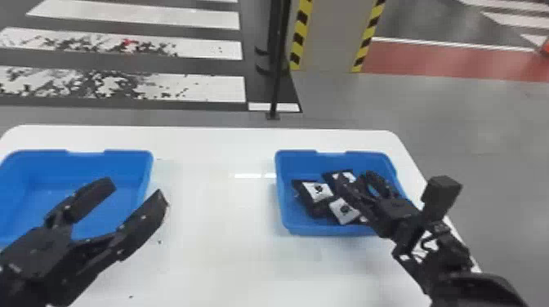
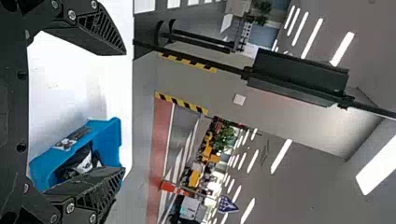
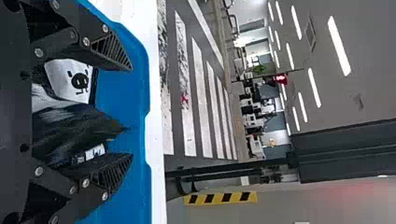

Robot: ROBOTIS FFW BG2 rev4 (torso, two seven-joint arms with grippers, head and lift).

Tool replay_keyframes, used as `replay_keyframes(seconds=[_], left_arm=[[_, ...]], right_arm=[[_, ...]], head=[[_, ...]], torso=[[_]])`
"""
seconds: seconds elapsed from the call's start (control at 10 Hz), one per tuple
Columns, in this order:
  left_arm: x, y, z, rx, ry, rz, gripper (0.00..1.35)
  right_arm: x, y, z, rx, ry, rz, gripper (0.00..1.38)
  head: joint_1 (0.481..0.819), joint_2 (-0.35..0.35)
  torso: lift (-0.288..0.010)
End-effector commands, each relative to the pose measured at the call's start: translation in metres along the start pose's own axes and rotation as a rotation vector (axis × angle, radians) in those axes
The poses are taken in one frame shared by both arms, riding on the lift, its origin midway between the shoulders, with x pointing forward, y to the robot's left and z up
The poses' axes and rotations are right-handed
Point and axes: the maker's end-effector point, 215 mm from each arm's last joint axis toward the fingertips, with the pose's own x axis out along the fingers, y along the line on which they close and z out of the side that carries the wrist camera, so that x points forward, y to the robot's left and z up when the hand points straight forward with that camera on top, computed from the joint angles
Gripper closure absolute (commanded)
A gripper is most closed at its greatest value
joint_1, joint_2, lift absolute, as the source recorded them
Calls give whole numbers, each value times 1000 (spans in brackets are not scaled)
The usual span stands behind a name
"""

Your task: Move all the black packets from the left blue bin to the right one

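Black packets (image 1: 313, 196) lie in the right blue bin (image 1: 322, 229), beneath and between the widely parted fingers of the right end effector (image 3: 131, 112). The left end effector (image 1: 137, 191), also wide, is by the left blue bin's (image 1: 81, 163) right side. Placing seems finished; next, the right should lift clear.

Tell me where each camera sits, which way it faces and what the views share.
Head view: on the head, facing forward and down at the white table, blue plastic left bin and blue plastic right bin; left black gripper and right black gripper show.
Left wrist view: on that wrist, facing across the table, past its own two fingers.
Right wrist view: on that wrist, facing across the right bin, past its own two fingers.
All three share the right bin and black, white-labelled packets.
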Motion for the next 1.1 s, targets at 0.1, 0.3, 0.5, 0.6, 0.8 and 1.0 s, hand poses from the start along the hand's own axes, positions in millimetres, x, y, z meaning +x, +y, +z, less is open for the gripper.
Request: replay_keyframes(seconds=[0.1, 0.3, 0.5, 0.6, 0.8, 1.0], left_arm=[[-29, 27, -3, 30, -11, 91, 182], [-56, 41, -10, 78, -2, 163, 180], [-82, 58, -13, 152, 13, 236, 182], [-93, 65, -12, 186, 19, 259, 180], [-109, 68, -13, 216, 35, 295, 182], [-114, 69, -10, 234, 44, 312, 182]], right_arm=[[-60, 44, 19, -44, -44, 6, 111], [-106, 74, 40, -63, -89, 2, 113], [-152, 89, 66, -94, -163, -28, 113], [-172, 95, 73, -97, -173, -48, 113], [-190, 105, 78, -92, -159, -45, 111], [-195, 107, 80, -100, -156, -44, 113]], head=[[695, -110], [695, -45], [695, -3], [695, 19], [695, 53], [695, 92]], torso=[[-140], [-140], [-140], [-140], [-140], [-140]])
